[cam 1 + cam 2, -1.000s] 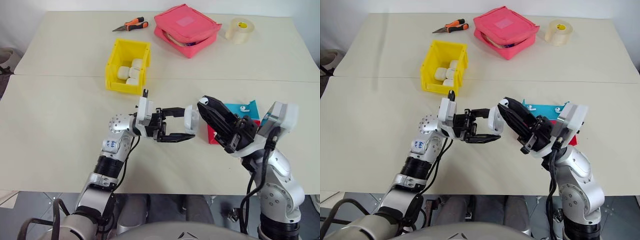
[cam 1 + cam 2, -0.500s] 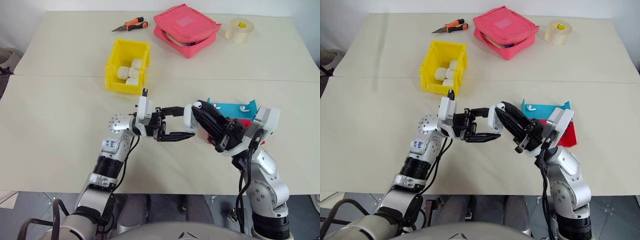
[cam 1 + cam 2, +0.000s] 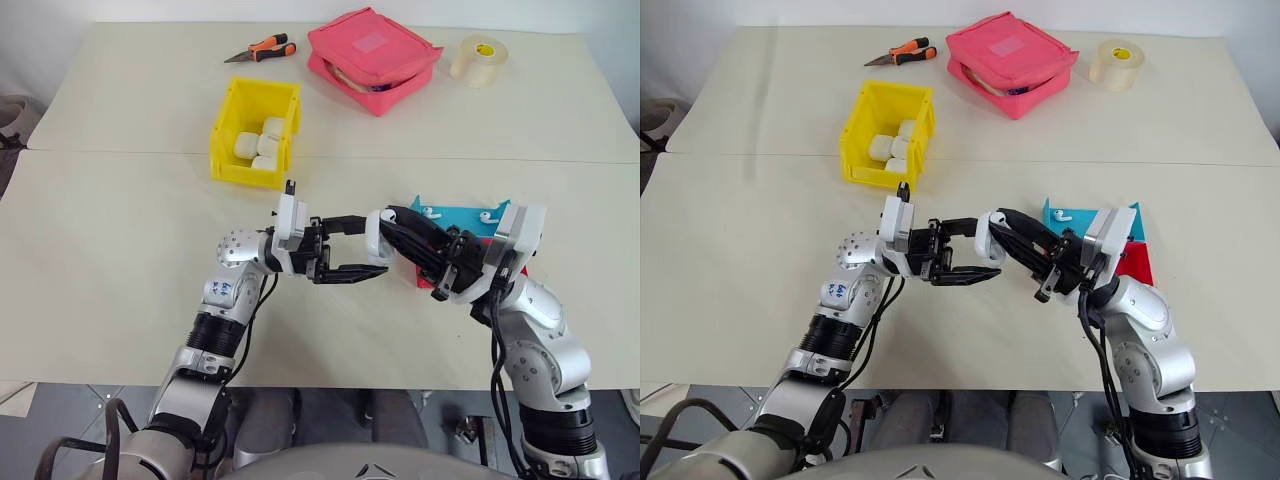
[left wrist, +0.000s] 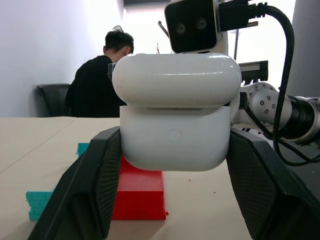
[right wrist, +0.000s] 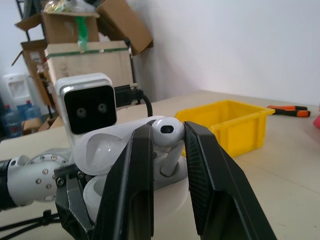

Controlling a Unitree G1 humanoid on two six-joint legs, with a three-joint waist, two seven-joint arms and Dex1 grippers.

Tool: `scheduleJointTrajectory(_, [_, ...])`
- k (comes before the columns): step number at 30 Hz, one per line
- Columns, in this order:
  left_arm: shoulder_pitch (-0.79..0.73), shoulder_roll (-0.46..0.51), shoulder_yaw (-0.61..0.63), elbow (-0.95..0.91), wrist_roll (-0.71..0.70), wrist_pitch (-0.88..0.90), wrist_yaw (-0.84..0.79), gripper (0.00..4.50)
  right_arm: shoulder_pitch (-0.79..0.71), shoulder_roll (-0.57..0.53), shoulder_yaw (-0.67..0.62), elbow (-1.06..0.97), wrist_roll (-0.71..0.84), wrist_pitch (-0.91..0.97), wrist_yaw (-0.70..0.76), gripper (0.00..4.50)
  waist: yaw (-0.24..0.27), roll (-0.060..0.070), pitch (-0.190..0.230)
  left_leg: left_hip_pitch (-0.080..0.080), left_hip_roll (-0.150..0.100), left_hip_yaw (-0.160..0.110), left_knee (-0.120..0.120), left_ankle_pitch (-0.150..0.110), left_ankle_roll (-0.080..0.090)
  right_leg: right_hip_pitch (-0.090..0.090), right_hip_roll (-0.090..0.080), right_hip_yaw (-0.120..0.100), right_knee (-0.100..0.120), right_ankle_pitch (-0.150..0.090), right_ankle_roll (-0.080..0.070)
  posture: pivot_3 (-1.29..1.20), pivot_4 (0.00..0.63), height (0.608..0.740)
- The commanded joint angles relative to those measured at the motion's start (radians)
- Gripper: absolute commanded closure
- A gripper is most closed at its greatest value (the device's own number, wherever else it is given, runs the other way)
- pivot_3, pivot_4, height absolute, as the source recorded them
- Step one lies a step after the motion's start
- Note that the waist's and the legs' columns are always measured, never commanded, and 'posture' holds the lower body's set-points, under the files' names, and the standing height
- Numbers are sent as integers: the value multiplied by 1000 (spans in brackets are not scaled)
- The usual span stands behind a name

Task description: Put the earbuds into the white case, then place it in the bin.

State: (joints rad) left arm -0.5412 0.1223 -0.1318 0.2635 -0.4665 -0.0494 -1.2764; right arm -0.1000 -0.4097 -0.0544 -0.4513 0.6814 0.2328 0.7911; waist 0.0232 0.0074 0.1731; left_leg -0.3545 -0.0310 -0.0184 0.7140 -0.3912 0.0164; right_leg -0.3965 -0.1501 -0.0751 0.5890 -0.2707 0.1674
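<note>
Right jaws' earbud (image 5: 167, 131) at white case (image 4: 175, 117)

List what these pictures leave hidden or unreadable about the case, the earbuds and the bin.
- White case, left wrist view: its lid and shell hide the sockets inside.
- Earbud, right wrist view: the case's socket hides its stem tip, so seating is unclear.
- Red tray, left eye view: mostly behind the right arm.
- Yellow bin, left eye view: the white pieces inside are too small to identify.
- Earbud on the blue tray: too small for detail.
</note>
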Motion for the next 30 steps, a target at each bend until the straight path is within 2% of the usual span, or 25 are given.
scheduleJointTrajectory(1, [-26, -32, 12, -32, -25, -44, -3, 1729, 1, -40, -20, 14, 63, 88, 9, 3990, 1, 0, 0, 0, 0, 0, 0, 0, 0, 0, 0, 0, 0, 0, 0, 0, 150, 740])
scheduleJointTrajectory(2, [-26, -34, 12, -30, -24, -47, -3, 1729, 0, -52, -23, 7, 89, 111, 18, 3990, 1, 0, 0, 0, 0, 0, 0, 0, 0, 0, 0, 0, 0, 0, 0, 0, 150, 740])
scheduleJointTrajectory(4, [-26, -38, 12, -25, -22, -54, -1, 1729, -7, -64, -29, 3, 99, 117, 26, 3238, 1, 0, 0, 0, 0, 0, 0, 0, 0, 0, 0, 0, 0, 0, 0, 0, 150, 740])
scheduleJointTrajectory(14, [-25, -52, 18, -13, -16, -77, 5, 1729, -46, -89, -56, -13, 132, 145, 46, 51, 2, 0, 0, 0, 0, 0, 0, 0, 0, 0, 0, 0, 0, 0, 0, 0, 150, 740])
scheduleJointTrajectory(21, [-8, -40, 24, -16, -10, -88, 8, 1729, -4, -160, -163, -43, 160, 144, 64, 51, 4, 0, 0, 0, 0, 0, 0, 0, 0, 0, 0, 0, -1, 0, 0, 0, 150, 740])
scheduleJointTrajectory(26, [11, -17, 30, -21, -7, -97, 10, 1729, 101, -270, -291, -72, 171, 145, 123, 51, 3, 0, 0, -1, 0, 0, 0, -1, 1, 0, -1, 0, -2, 0, 0, 0, 150, 740])
scheduleJointTrajectory(30, [27, -3, 34, -29, -6, -101, 10, 1729, 220, -359, -404, -38, 122, 114, 218, 51, 5, 0, 0, -1, 0, 0, 0, -1, 1, 0, -1, 0, -2, 0, 0, 0, 150, 740])
